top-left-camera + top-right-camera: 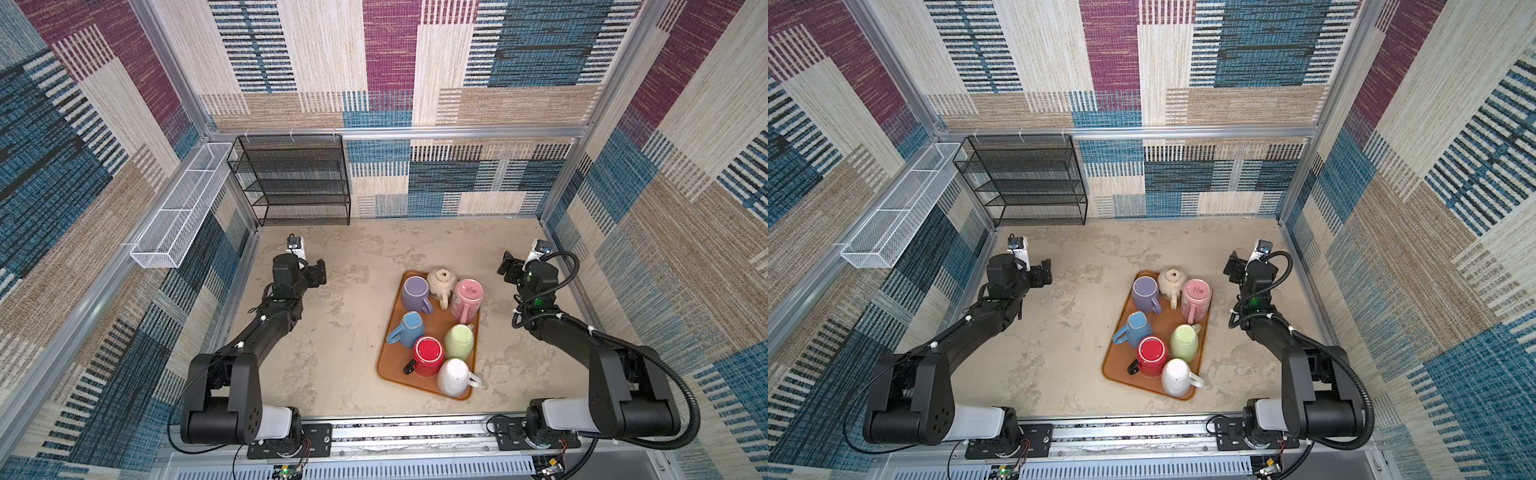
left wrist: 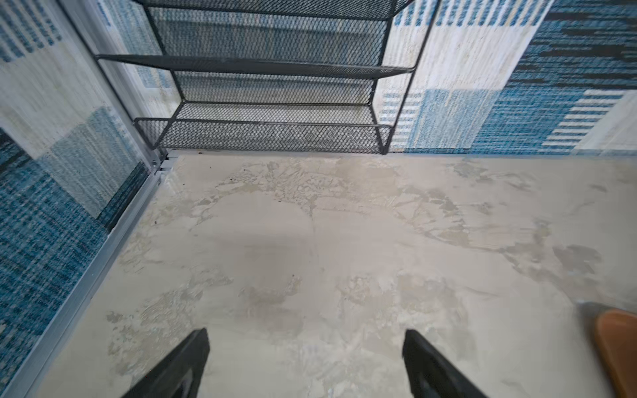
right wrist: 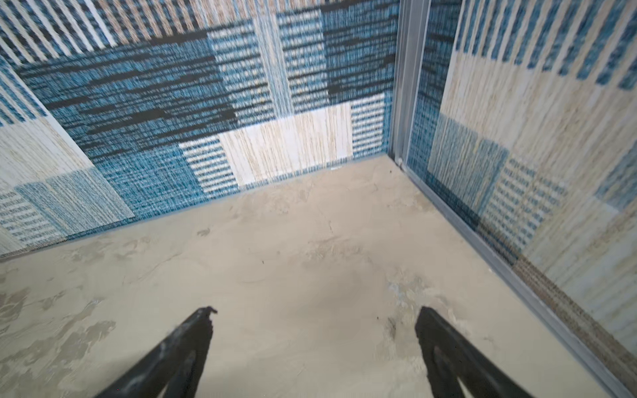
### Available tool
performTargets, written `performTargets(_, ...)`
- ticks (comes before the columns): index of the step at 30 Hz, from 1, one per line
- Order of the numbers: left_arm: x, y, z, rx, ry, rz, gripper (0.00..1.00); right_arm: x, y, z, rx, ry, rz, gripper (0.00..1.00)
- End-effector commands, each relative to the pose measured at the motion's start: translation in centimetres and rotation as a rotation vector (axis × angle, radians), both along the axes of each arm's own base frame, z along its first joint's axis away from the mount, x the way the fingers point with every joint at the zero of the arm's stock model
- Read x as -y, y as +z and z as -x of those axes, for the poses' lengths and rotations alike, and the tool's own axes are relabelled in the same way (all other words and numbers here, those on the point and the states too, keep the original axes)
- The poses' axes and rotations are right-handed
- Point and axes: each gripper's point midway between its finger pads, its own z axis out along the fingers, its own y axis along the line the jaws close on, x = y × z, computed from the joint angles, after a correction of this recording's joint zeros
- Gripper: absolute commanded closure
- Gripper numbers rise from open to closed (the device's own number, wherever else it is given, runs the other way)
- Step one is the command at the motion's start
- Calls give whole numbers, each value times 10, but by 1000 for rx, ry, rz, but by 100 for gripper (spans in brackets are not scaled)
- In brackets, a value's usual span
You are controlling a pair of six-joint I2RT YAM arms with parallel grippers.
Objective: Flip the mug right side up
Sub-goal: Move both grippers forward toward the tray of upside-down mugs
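Either side of mug tray (image 1: 390, 365), left arm (image 1: 266, 324), right arm (image 1: 561, 328) bent, hovering; jaws wide apart, empty.

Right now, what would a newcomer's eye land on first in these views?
The orange tray, right of centre, is crowded with seven coloured mugs; the red mug near its front plainly shows its base. On either side, the left fingers and right fingers hang open and empty, clear of the tray. A black mesh shelf stands in the back left corner.
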Motion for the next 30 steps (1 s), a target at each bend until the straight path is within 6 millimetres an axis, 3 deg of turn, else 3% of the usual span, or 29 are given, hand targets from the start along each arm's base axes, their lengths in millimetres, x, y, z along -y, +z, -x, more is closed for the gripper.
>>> performTargets(1,33,-2,9,-123,-65,15,10,-10,-34,9,-183,8,-140,8)
performTargets(6,80,4,15,-230,-149,-11,19,-30,-48,20,-280,77,-272,15)
performTargets(12,116,-11,32,-331,-187,81,32,-41,-71,42,-360,118,-315,31)
performTargets(20,165,-65,54,-485,-269,171,44,-63,-110,68,-477,190,-427,51)
performTargets(30,213,-106,73,-616,-393,184,53,-73,-135,88,-548,235,-461,57)
